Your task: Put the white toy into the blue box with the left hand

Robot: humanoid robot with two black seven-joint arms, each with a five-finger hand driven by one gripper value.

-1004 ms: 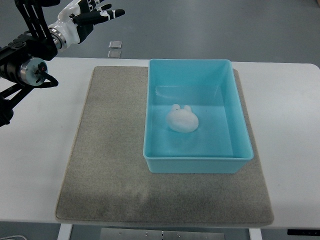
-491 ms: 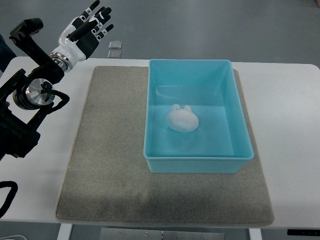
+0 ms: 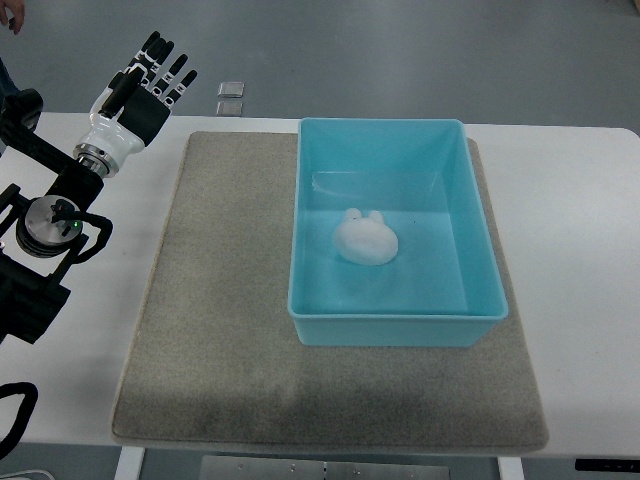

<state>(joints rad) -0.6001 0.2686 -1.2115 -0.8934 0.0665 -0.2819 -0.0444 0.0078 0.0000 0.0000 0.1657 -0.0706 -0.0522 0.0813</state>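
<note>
In blue box (image 3: 480, 262) — white toy (image 3: 365, 239), left hand (image 3: 137, 92) apart

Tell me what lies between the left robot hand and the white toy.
Top view: bare grey mat, then the blue box wall. The left robot hand is empty; the white toy lies inside.

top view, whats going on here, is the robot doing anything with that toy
Not at this moment. The white toy already lies inside the blue box, which sits on the grey mat. The left hand is empty, fingers spread, up over the table's far left corner, well clear of the box. The right arm is out of view.
</note>
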